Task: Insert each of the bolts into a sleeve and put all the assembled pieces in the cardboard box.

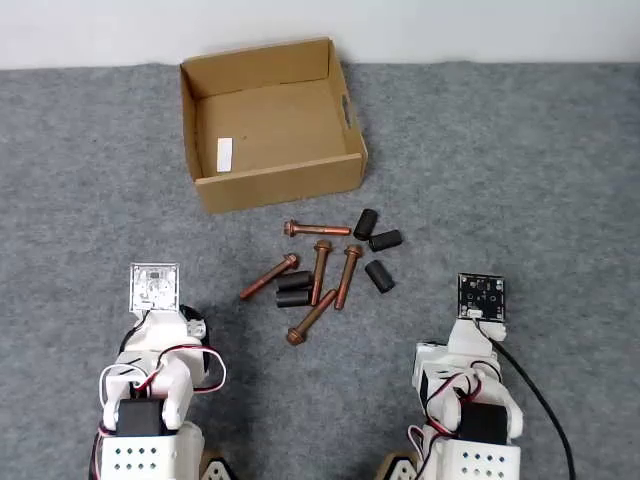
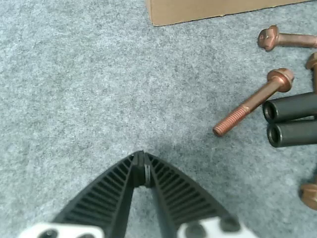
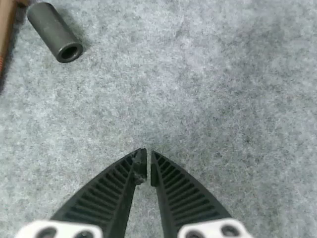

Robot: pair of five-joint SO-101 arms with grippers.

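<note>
High view shows the cardboard box (image 1: pixel 280 185) whole; left wrist view crops it. Left gripper (image 2: pixel 142 163) and right gripper (image 3: pixel 147 166) closed, empty.

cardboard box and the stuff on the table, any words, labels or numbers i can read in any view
No text can be read in any view.
White label on the floor of the cardboard box: too small to tell whether it carries print.
Bolts and black sleeves: no markings can be made out.
</note>
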